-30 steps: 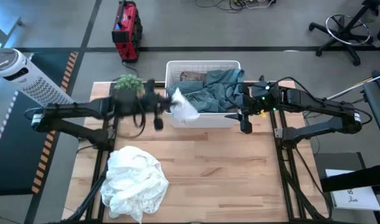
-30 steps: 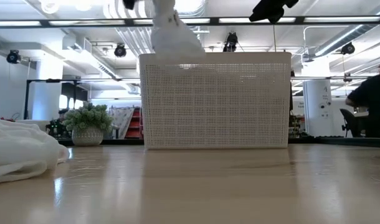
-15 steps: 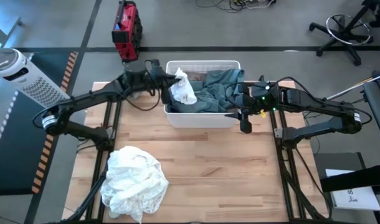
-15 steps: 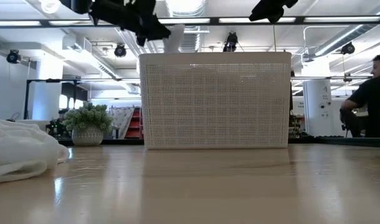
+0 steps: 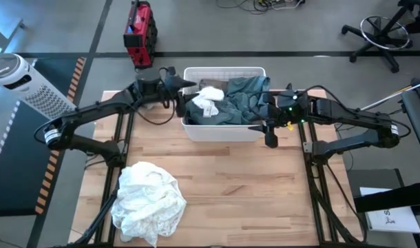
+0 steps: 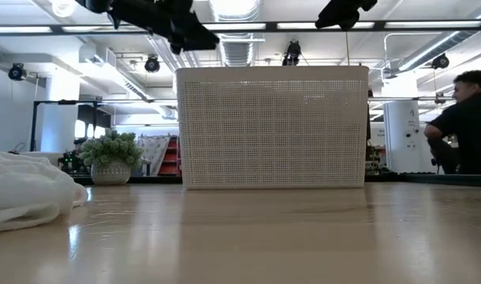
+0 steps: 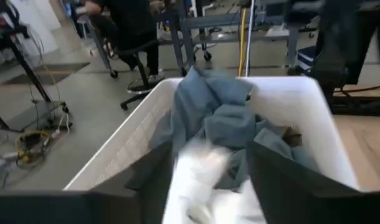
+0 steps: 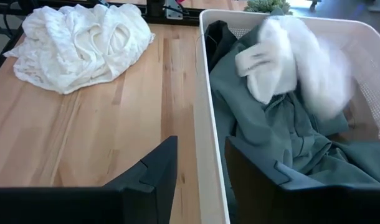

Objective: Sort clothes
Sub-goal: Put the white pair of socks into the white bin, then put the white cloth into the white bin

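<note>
A white bin (image 5: 224, 131) stands at the table's far middle. Inside it a grey-green garment (image 5: 239, 100) is heaped, and a small white piece (image 5: 208, 98) lies on top of it at the left end. My left gripper (image 5: 185, 88) hovers open above the bin's left wall, the white piece (image 7: 205, 171) below its fingers and apart from them. My right gripper (image 5: 268, 135) hangs open over the bin's near right corner, its fingers (image 8: 157, 171) either side of the wall's line, above it. A large white lacy piece (image 5: 149, 200) lies on the table's near left.
A small potted plant (image 6: 110, 158) stands on the table left of the bin (image 6: 272, 126). Bare wood lies between the bin and the lacy piece (image 8: 84, 40). A person sits beyond the table at the right of the low view.
My left gripper has carried the small white piece from the bin's near left corner down and toward the far edge, over the bin's left end. It has opened and let go. The piece has fallen and now lies on the grey-green garment.
</note>
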